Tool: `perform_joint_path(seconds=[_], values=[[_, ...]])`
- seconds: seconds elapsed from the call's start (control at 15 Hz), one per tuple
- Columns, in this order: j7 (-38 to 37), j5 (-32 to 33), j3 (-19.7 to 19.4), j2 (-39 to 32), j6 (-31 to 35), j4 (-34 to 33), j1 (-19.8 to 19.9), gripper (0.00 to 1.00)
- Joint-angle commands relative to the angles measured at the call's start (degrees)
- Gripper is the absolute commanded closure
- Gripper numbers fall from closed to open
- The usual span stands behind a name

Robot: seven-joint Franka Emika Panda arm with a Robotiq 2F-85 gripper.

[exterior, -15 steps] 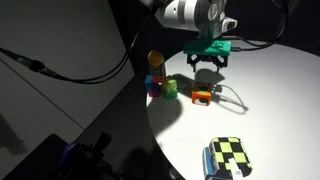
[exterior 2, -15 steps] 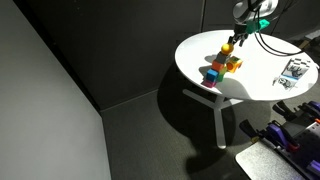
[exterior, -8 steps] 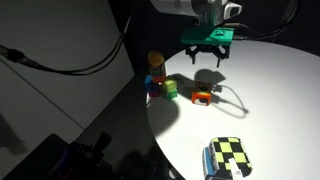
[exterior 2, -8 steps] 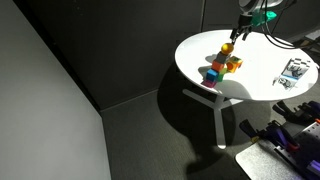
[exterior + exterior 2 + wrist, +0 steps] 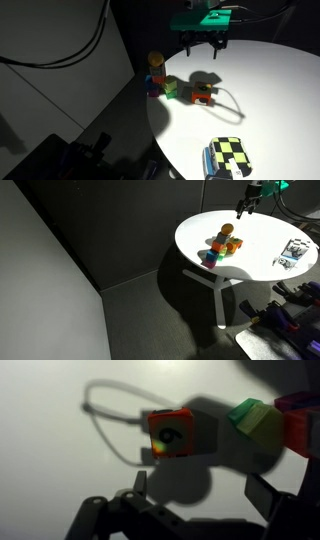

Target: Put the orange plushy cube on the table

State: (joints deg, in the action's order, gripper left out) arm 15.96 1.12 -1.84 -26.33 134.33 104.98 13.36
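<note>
1. At the left edge of the white round surface (image 5: 275,90), in an exterior view, stands a small stack of toy blocks (image 5: 155,70) with an orange ball on top
2. Just right of the stack sits a small green block (image 5: 172,89), close beside the next thing
3. The orange plushy cube (image 5: 203,96) lies on the surface, resting free; the wrist view shows its orange face with a black numeral (image 5: 170,435) and a thin cord (image 5: 92,415) looping off its side
4. Above and behind the cube hangs the tool (image 5: 205,45), well clear of the surface, its fingers spread wide and holding nothing; its shadow falls on the white top near the cube
5. Farther right and nearer the camera, a yellow-and-black checkered cube (image 5: 226,158) rests at the surface's rim, well apart from the others
</note>
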Motion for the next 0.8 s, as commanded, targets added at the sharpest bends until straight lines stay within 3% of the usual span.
perform_joint_path(seconds=[0.0,0.73], values=[[0.9,-0.6,-0.5,7.1,-0.6,6.6,-0.6,0.0],[0.2,1.8,-3.1,21.7,-10.2,17.5,-2.9,0.0]])
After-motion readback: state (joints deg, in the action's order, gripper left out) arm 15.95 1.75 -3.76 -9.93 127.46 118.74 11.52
